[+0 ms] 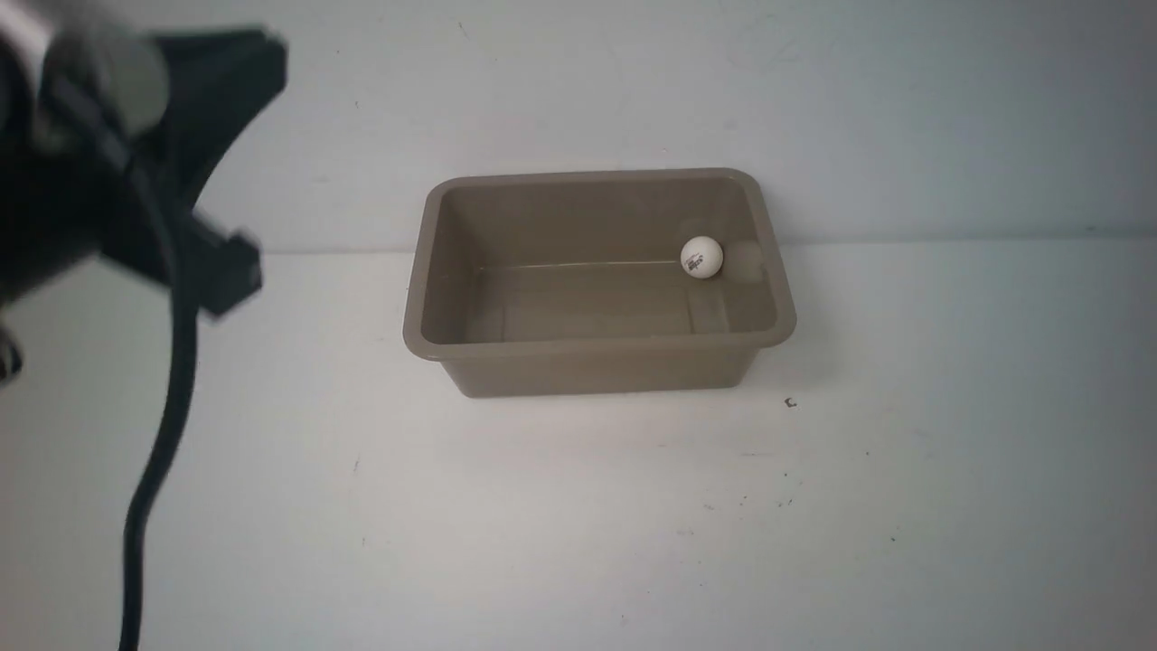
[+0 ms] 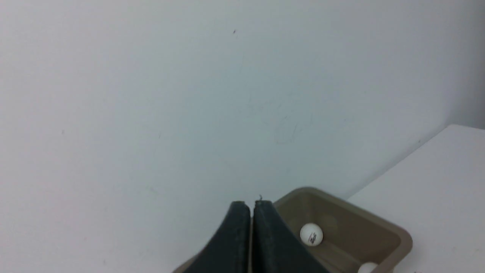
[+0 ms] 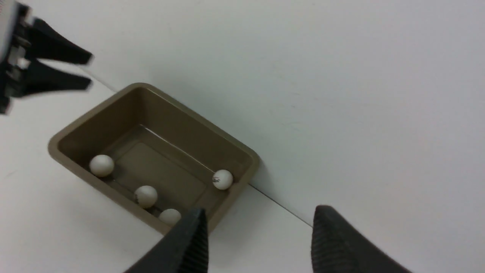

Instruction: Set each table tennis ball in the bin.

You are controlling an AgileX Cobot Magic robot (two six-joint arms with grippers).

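The taupe bin (image 1: 597, 371) stands against the back wall. Several white table tennis balls lie inside it; in the right wrist view one (image 3: 222, 179) sits in a corner, another (image 3: 101, 165) by the opposite end wall, and two more (image 3: 146, 196) (image 3: 169, 216) along a long wall. The front view shows only one ball (image 1: 701, 257), at the bin's far right. My left gripper (image 2: 252, 204) is shut on nothing, up in the air beside the bin (image 2: 405, 237), with a logo ball (image 2: 311, 234) visible past it. My right gripper (image 3: 259, 212) stands open and empty above the table beside the bin (image 3: 182, 129).
The left arm (image 1: 136, 181) with its black cable (image 1: 172, 425) shows blurred at the front view's upper left. The right arm is outside the front view. A white wall rises right behind the bin. A small dark speck (image 1: 791, 403) lies on the white table.
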